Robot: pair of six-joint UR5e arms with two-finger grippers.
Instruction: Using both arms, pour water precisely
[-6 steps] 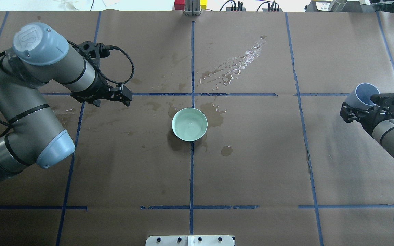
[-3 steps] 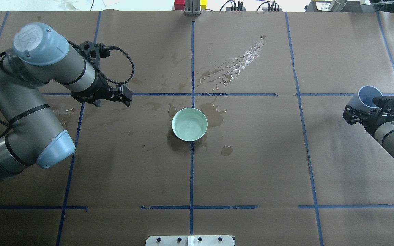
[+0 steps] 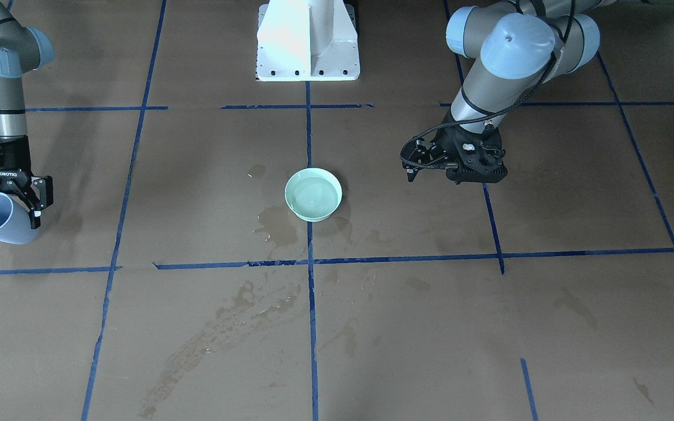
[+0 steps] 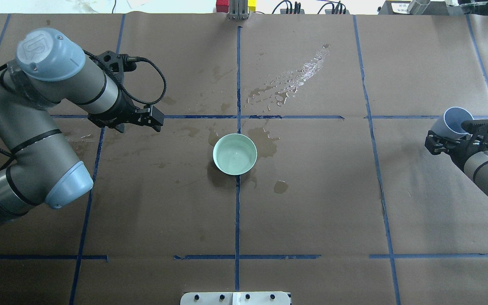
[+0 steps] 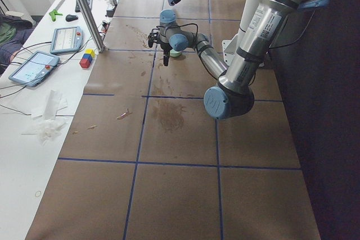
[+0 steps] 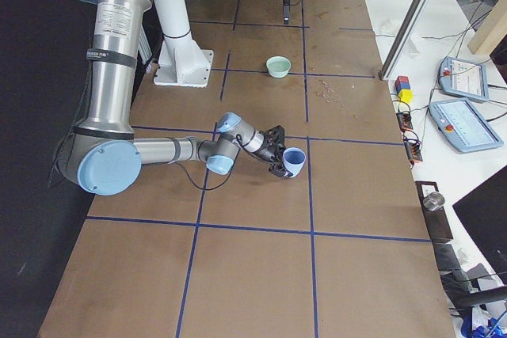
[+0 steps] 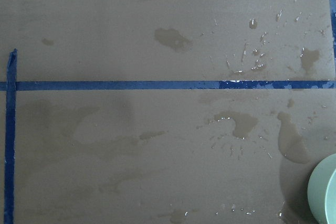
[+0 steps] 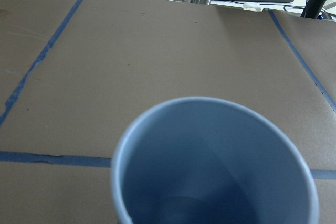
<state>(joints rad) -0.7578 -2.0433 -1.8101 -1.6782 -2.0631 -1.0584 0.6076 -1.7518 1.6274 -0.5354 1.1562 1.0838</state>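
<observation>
A pale green bowl stands at the table's middle on the brown paper, also seen in the front view. The water shows in it as a faint sheen. My right gripper is shut on a light blue cup, tilted, far to the right of the bowl. In the right wrist view the cup fills the lower middle of the frame; I cannot tell whether it holds water. My left gripper is open and empty, left of the bowl and a little behind it.
Spilled water streaks the paper behind the bowl, and wet patches lie around it. Blue tape lines grid the table. The white pedestal base stands at the robot's edge. A metal post stands at the far edge.
My right gripper has carried the blue cup a little further right, away from the bowl, then held still. The left arm and the bowl have not moved.
</observation>
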